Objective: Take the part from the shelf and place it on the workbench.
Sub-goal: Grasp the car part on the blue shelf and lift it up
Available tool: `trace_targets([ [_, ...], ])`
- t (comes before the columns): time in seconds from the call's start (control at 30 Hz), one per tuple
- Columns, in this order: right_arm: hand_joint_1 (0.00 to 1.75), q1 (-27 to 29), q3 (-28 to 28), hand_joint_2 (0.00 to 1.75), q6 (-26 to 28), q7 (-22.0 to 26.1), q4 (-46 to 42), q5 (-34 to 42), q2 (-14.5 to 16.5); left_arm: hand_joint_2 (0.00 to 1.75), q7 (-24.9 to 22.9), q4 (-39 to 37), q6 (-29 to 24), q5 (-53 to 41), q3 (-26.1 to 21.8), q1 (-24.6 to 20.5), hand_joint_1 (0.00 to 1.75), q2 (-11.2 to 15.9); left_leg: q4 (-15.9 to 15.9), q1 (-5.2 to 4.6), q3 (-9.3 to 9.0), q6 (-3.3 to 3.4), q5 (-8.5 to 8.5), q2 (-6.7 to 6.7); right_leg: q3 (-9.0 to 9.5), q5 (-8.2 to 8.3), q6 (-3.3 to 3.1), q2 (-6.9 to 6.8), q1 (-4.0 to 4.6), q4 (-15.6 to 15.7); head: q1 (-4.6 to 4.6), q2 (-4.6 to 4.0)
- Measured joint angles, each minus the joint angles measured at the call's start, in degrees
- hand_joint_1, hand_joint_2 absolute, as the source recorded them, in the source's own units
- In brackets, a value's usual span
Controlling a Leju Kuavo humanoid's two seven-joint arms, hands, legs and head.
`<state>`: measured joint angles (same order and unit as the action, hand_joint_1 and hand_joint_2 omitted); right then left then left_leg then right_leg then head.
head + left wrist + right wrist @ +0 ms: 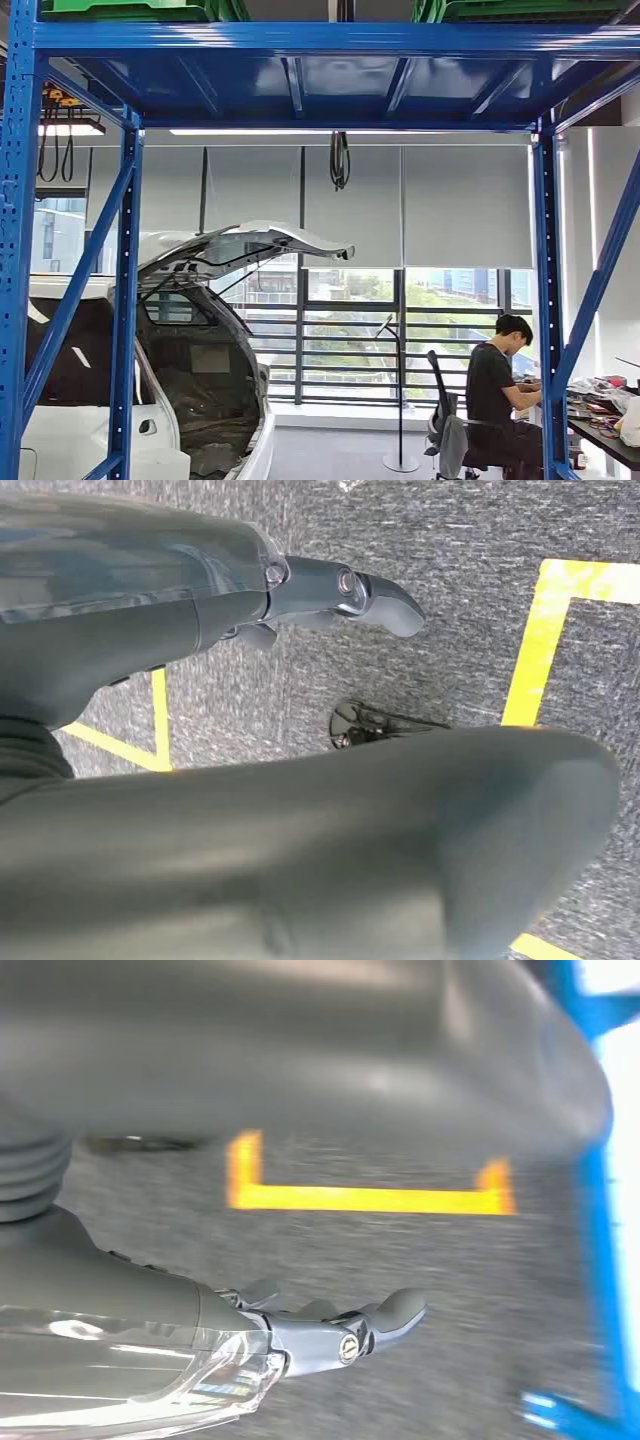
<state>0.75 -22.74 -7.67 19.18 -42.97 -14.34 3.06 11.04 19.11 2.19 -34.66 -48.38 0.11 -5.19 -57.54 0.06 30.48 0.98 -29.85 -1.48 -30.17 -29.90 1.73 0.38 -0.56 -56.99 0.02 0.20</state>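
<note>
Left hand [226, 680] and right hand [226, 1290] hang empty above floor.

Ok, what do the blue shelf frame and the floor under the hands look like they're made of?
The blue shelf frame looks like painted steel: glossy blue coat, rows of punched holes along the uprights, ribbed panels under the deck. The floor looks like short-pile grey carpet, judging by its speckled, fibrous texture; the yellow lines on it look like flat tape or paint. Both the left hand and the right hand hang empty.
</note>
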Motion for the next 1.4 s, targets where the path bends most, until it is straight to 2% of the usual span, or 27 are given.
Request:
trace_targets([
  [0.17,0.0,-0.6,1.7,0.0,-0.7,2.0,-8.0,0.1,0.0,0.0,0.1,-0.4,0.1,-1.5,-2.8,-0.4,0.0,-0.2,0.0,0.0,0.0,0.0,0.0,0.0,0.0,0.01,0.01,0.0,0.0,0.0,0.0,0.0],
  [0.37,0.0,-1.8,6.4,0.0,-1.3,4.9,-19.5,0.0,-0.6,0.0,0.2,-0.9,0.2,-3.9,-6.9,-1.1,0.0,-0.5,0.0,0.01,-0.01,0.01,0.02,0.0,-0.01,0.03,0.02,0.0,0.01,0.0,0.0,0.0],
  [1.4,0.0,-8.1,39.7,0.0,-3.7,17.7,-73.6,0.1,-5.7,0.0,0.6,-3.8,1.4,-16.7,-25.1,-4.2,0.0,-3.0,0.0,0.01,0.01,0.01,0.03,0.0,-0.04,0.04,0.03,0.0,0.01,0.0,0.0,0.0],
])
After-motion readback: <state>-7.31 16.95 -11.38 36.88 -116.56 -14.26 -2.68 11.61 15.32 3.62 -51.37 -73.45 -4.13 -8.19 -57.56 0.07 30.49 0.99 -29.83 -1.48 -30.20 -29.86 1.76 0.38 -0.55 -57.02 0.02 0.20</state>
